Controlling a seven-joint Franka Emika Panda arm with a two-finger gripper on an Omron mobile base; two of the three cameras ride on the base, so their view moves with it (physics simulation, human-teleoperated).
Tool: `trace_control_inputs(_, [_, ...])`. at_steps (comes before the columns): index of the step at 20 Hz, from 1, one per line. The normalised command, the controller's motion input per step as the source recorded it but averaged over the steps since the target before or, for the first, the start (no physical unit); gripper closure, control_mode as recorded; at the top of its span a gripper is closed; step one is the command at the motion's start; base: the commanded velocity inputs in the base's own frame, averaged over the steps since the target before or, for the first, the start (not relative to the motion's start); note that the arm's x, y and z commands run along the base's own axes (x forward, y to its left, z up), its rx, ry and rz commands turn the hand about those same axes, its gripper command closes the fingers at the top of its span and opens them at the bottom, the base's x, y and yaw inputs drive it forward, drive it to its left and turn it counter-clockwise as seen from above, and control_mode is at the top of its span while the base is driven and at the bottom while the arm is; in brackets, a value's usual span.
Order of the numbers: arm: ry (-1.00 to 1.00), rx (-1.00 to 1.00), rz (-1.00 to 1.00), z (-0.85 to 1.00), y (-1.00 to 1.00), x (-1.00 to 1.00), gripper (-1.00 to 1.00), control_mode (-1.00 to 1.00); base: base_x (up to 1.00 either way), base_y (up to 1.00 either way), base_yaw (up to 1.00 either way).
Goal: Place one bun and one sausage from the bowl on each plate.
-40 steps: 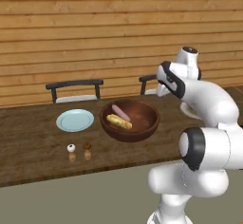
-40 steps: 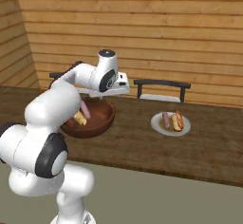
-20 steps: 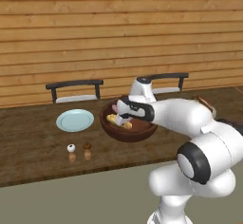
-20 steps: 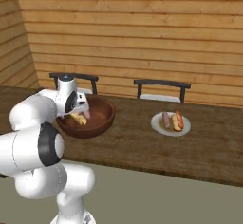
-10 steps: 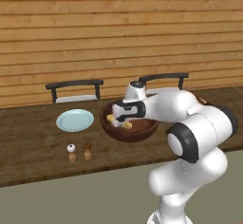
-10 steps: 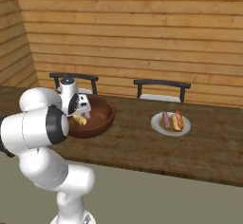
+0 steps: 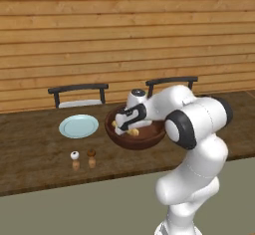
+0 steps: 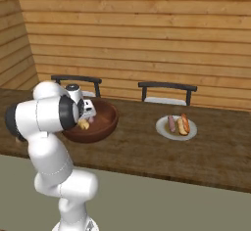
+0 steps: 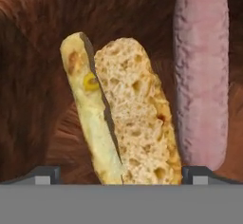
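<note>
The brown wooden bowl [image 7: 145,139] [image 8: 106,119] [image 9: 28,76] holds a split yellow-tan bun [image 9: 128,118] [image 8: 84,125] and a pinkish sausage [image 9: 201,76] lying side by side. My gripper [image 9: 122,174] [image 7: 122,127] [image 8: 84,119] is down inside the bowl, open, with one fingertip on each side of the bun's near end and nothing gripped. An empty pale blue plate [image 7: 78,126] lies left of the bowl. The other plate [image 8: 164,130] to the right carries a bun [image 8: 180,126] and a sausage [image 8: 171,123].
Two small shakers [image 7: 74,155] [image 7: 91,153] stand near the table's front edge, left of the bowl. Two dark chairs [image 7: 79,87] [image 8: 166,86] sit behind the table against the wooden wall.
The arm swung from the right side over to the bowl, then lowered the open hand into it over the bun. The bowl's contents have not moved.
</note>
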Motion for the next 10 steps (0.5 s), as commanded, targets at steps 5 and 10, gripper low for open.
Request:
trace_control_inputs(5, [0.0,0.0,0.02,-0.27,0.0,0.18,-1.0,-1.0,0.0,0.0,0.0])
trace_control_inputs(10, [0.01,0.0,-0.01,-0.24,0.0,-0.05,-1.0,-1.0,0.0,0.0,0.0])
